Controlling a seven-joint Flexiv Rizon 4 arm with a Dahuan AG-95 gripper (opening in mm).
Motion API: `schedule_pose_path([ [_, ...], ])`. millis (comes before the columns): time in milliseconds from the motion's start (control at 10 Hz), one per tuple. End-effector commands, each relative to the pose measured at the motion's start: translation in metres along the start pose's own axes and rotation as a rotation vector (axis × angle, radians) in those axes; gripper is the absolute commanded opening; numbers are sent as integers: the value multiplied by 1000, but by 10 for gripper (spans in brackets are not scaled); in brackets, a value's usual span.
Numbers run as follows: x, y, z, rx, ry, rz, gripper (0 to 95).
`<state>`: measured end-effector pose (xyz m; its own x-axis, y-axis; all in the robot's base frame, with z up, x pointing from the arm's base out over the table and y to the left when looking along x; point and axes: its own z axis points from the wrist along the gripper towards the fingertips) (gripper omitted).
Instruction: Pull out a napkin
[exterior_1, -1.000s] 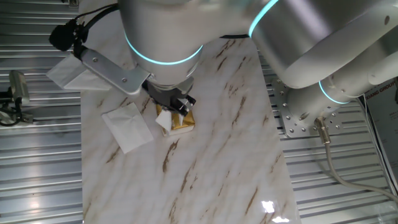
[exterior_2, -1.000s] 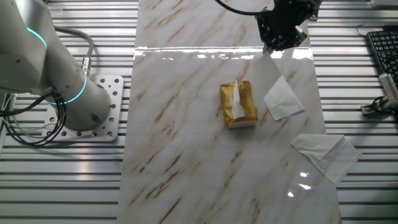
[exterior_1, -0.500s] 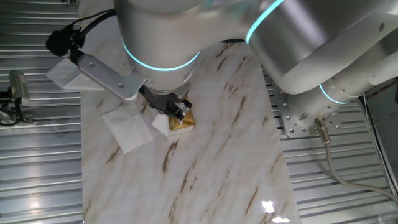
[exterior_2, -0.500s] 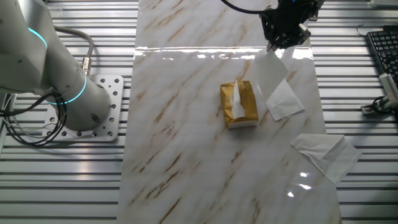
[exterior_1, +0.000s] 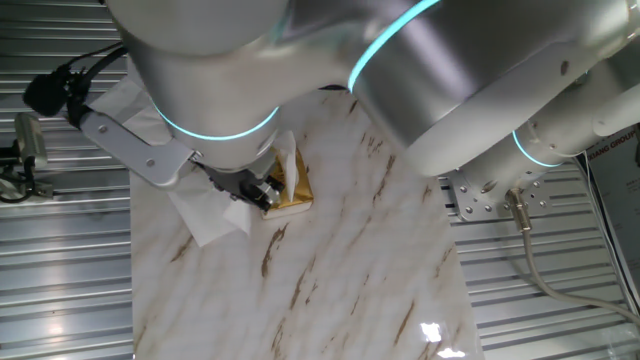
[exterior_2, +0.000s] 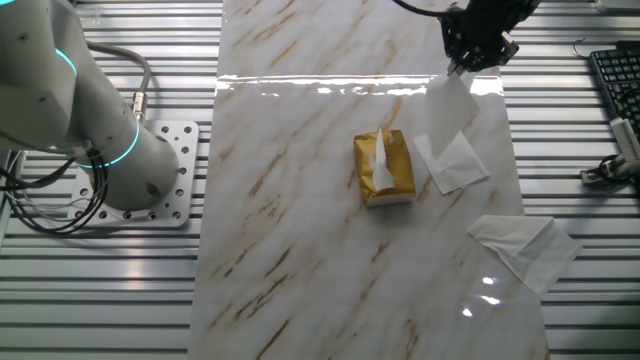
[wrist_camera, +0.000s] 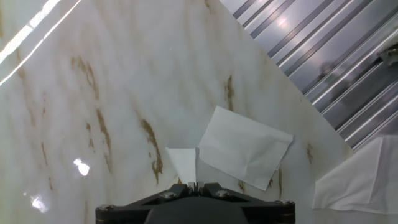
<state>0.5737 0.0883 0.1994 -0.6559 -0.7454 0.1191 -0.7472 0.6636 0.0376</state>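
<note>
White marble-patterned table was seen below; the small thin white tissue napkin hung clear of the golden-yellow packet, pinched in the closed pincer. Extraction judged done; release was called for next.

The packet lies on the surface, a flat napkin just beside it. The napkin hangs from the gripper above that flat napkin.

A white marble-patterned counter with brown veins lies over a ribbed silver metal bench. Overhead light glares in a bright band across the counter's far end, and a black keyboard sits at the bench's edge.
</note>
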Motion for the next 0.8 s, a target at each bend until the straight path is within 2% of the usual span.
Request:
schedule_pose_path([
  [100, -1, -1, 3, 5, -5, -1, 0],
  [800, -7, -7, 22, 11, -33, 8, 0],
])
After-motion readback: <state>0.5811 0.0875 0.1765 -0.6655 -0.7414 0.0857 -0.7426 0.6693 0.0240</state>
